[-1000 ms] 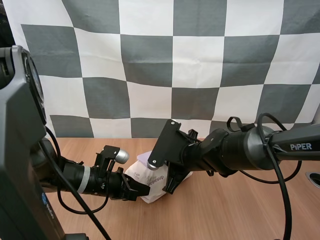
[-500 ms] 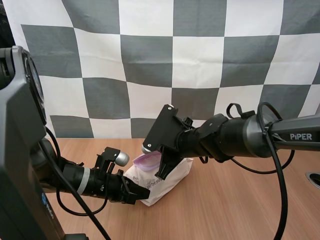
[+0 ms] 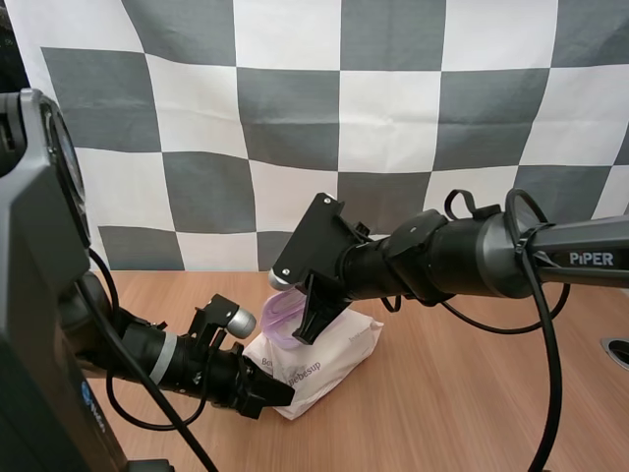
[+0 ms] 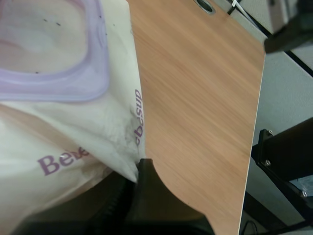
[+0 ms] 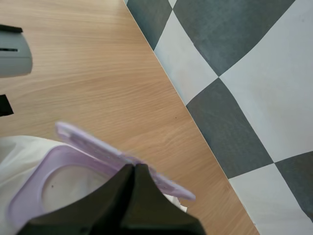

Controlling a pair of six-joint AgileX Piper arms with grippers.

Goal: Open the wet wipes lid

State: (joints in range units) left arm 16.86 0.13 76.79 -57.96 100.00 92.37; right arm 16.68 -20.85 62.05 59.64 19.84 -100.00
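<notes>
Left gripper (image 3: 270, 391) sits nearest, its black fingers pinching the near corner of the white pack of wet wipes (image 3: 339, 346), which lies on the wooden table (image 3: 472, 393). Beyond it, the right gripper (image 5: 133, 169) has its fingers pressed together on the edge of the purple lid (image 5: 93, 142), which stands tilted up above the pack's opening.

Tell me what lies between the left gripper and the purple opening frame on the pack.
In the left wrist view, only the white printed wrapper of the pack lies between the left gripper, pinching its edge, and the purple frame.
</notes>
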